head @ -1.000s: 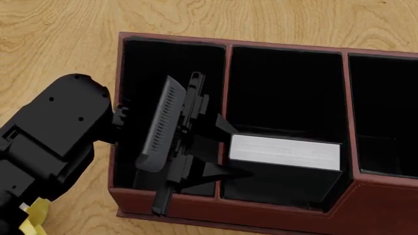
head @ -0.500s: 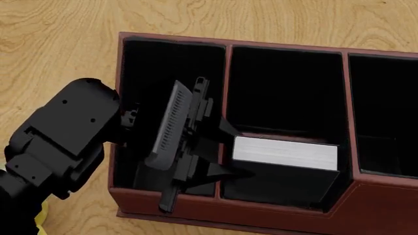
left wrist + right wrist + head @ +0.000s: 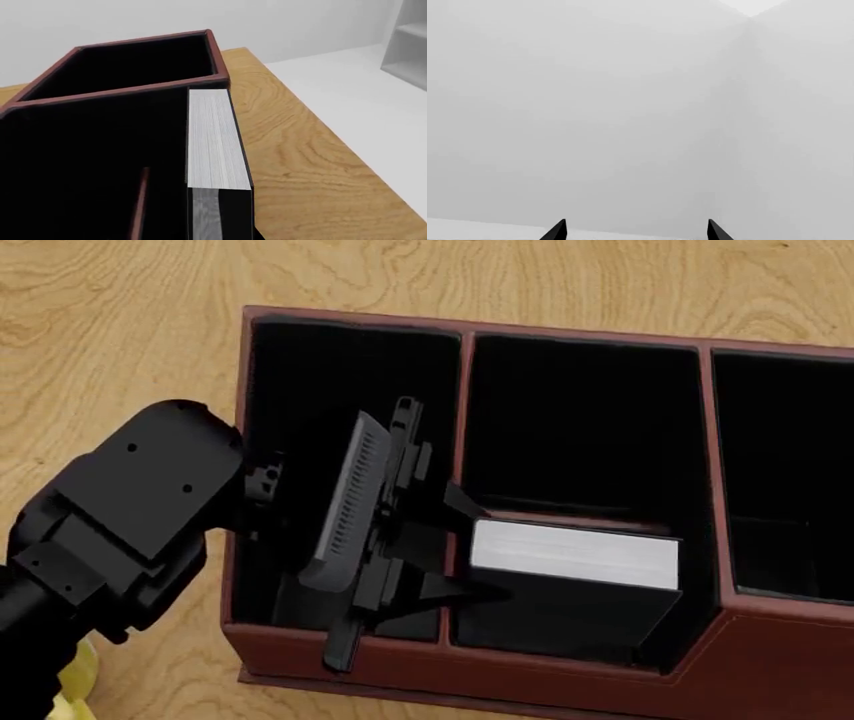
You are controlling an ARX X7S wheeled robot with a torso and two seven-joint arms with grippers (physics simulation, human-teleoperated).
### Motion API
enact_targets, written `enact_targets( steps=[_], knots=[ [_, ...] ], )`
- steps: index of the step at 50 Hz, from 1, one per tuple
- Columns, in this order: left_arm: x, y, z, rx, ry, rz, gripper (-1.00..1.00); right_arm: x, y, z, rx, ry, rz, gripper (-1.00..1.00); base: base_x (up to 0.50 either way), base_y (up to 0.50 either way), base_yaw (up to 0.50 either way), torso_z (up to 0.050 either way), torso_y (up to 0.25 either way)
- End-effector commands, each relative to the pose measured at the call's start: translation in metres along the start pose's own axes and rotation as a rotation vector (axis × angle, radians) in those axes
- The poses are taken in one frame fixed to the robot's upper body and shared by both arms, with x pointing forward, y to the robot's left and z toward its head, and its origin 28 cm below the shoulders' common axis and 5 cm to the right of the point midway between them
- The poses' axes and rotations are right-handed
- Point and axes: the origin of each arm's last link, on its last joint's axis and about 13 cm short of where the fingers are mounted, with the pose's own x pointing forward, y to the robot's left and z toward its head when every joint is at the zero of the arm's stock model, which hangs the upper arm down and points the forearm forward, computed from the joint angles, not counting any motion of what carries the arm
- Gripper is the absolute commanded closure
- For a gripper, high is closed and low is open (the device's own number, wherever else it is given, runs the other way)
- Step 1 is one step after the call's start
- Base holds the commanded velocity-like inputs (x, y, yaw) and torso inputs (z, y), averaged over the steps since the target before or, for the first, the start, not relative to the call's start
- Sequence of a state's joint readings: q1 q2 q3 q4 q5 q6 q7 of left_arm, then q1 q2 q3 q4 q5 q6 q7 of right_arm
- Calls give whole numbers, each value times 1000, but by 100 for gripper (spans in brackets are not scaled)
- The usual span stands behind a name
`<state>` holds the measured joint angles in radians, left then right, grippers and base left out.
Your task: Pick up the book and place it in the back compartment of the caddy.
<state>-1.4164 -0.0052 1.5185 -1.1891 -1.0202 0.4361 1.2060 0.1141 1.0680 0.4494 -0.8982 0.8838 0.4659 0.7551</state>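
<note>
The caddy [image 3: 747,660] is seen from the head view as a dark red box with black cells, standing on a wooden table [image 3: 120,330]. The book [image 3: 574,555] is held upright inside the caddy's middle section, its white page block turned upward, on the near side of the low red divider [image 3: 574,515]. Another cell lies beyond that divider, with nothing seen in it. The left gripper [image 3: 454,545] is reached in over the caddy's left side cell, and its fingers [image 3: 461,502] are pressed against the book's left end, pinching it. In the left wrist view the book [image 3: 213,140] is seen standing against the caddy's outer wall, with the caddy [image 3: 133,45] stretching away behind it. A scrap of yellow mug [image 3: 74,680] is seen by the caddy's near left corner. In the right wrist view the right gripper [image 3: 636,232] is shown only by two fingertips [image 3: 557,231] set apart, against a blank grey wall.
</note>
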Motion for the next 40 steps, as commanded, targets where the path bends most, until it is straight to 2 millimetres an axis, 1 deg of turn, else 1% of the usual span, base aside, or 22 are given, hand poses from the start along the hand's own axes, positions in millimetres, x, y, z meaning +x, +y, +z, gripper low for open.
enact_targets(
  steps=[1,6,7,30,40],
  knots=[
    [1,5,10,3,-97,52,100,0,0,-2,-2,4,1,-100,0,0,0,0,0],
    [2,6,13,-24,-92,82,100,0,1,-3,-1,5,3,-100,0,0,0,0,0],
    [3,7,14,-20,-94,78,-100,0,0,-3,-1,6,2,-100,0,0,0,0,10],
    [5,6,14,-25,-86,72,-100,-1,-1,-2,2,6,-2,-100,0,0,0,0,0],
    [-1,14,27,-3,-106,83,-100,-1,-1,-2,8,4,-3,-100,0,0,0,0,0]
  ],
)
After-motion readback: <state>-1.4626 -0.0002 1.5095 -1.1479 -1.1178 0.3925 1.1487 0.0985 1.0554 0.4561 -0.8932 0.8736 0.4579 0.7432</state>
